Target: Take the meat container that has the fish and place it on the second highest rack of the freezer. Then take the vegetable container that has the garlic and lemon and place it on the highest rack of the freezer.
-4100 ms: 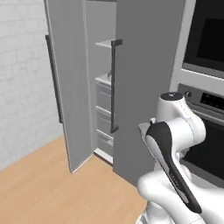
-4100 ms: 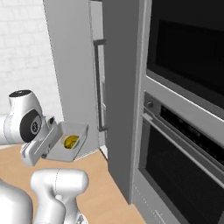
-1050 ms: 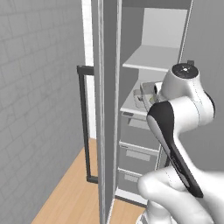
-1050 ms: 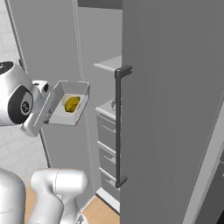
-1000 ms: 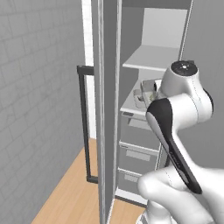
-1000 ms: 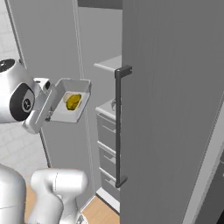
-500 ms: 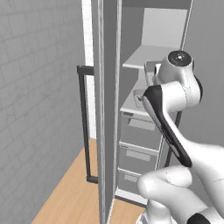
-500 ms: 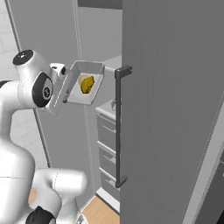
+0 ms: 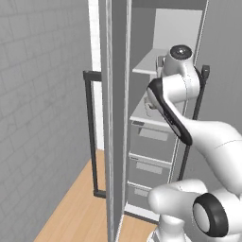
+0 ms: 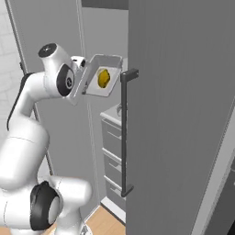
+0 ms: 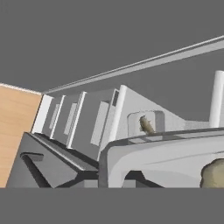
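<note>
My gripper (image 10: 84,81) is shut on the edge of the white vegetable container (image 10: 103,68), holding it tilted and high in front of the open freezer. A yellow lemon (image 10: 103,78) lies inside it. The hand view shows the container's rim (image 11: 162,146) close up, with a beige lump (image 11: 214,175) at the lower right that may be the garlic. Below it, the meat container (image 11: 146,124) with the fish (image 11: 145,125) sits on the second highest rack (image 9: 141,113). The highest rack (image 9: 149,67) lies just behind my wrist in the left base view.
The open freezer door (image 9: 116,118) with its dark handle (image 9: 90,132) stands close on the left. A second grey door (image 10: 183,114) with a dark handle (image 10: 124,133) stands on the right. Grey drawers (image 9: 151,142) fill the freezer below the racks.
My arm has lifted the vegetable container from chest height up and inward toward the freezer's top racks. The base has stayed put over the last second.
</note>
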Controlling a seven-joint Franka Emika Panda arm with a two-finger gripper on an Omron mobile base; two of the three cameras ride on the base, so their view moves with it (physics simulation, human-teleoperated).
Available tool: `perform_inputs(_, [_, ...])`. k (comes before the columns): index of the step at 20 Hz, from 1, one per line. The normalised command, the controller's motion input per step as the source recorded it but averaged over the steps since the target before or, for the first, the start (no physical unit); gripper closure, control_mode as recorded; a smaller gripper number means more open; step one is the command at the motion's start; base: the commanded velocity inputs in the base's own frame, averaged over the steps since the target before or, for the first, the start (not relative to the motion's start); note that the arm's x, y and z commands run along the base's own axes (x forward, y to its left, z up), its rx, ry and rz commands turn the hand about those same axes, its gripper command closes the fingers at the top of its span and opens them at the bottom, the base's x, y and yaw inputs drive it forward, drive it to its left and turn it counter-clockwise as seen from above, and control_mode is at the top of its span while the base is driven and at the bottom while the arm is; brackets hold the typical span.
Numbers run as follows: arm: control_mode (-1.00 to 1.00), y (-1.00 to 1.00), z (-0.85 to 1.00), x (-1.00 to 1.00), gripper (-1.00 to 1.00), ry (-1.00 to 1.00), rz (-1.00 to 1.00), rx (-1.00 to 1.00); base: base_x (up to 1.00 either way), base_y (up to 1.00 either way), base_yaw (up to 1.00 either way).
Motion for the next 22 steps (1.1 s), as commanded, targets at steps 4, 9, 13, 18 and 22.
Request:
perform_inputs(4, [-1.0, -0.34, 0.0, 0.7, 1.0, 0.0, -0.05, 0.0, 0.0, 0.0, 0.0])
perform_inputs(9, [-1.0, -0.22, 0.03, 0.62, 1.0, 0.0, -0.02, 0.0, 0.0, 0.0, 0.0])
perform_inputs(13, [-1.0, 0.0, 0.0, 0.66, 1.0, 0.0, 0.0, 0.0, 0.0, 0.0, 0.0])
perform_inputs(18, [-1.0, -0.14, 0.01, 0.67, 1.0, 0.0, 0.0, 0.0, 0.0, 0.0, 0.0])
perform_inputs(22, [-1.0, -0.09, 0.18, 0.62, 1.0, 0.0, 0.0, 0.0, 0.0, 0.0, 0.0])
